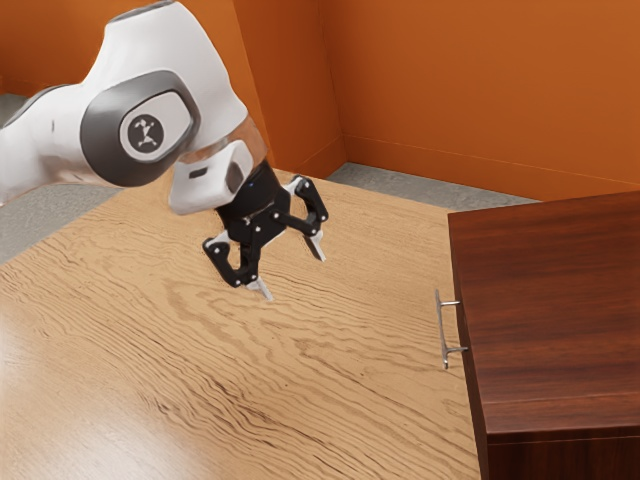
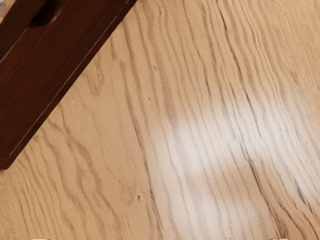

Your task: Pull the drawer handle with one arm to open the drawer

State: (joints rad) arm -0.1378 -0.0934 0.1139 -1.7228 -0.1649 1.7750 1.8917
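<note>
"Exterior view first — where is the gripper (image 1: 292,272)?"
"Above the wooden table (image 1: 150,380), hanging off the white arm (image 1: 130,110) that comes in from the exterior view's upper left. It is tilted, with its fingertips aimed down and toward the exterior view's right, clear of the tabletop."
"And its fingers?"
"Spread wide, with nothing between them."
"The drawer handle (image 1: 447,330)?"
"A slim metal bar, upright, standing off the front face of the dark wooden cabinet (image 1: 550,310) on two short posts. The cabinet stands on the table at the exterior view's right. The handle is well apart from the gripper, with bare tabletop between them."
"Is the drawer out?"
"I cannot tell — the front is seen edge-on and its seams do not show."
"What does the wrist view give?"
"The table (image 2: 200,150) under the hand, a pale sheen across its grain, and one dark corner of the cabinet (image 2: 45,75). On the cabinet there is a dark rounded shape (image 2: 45,15); I cannot say what it is."
"The room?"
"Orange walls (image 1: 450,80) and grey floor (image 1: 30,222) behind the table"
</note>
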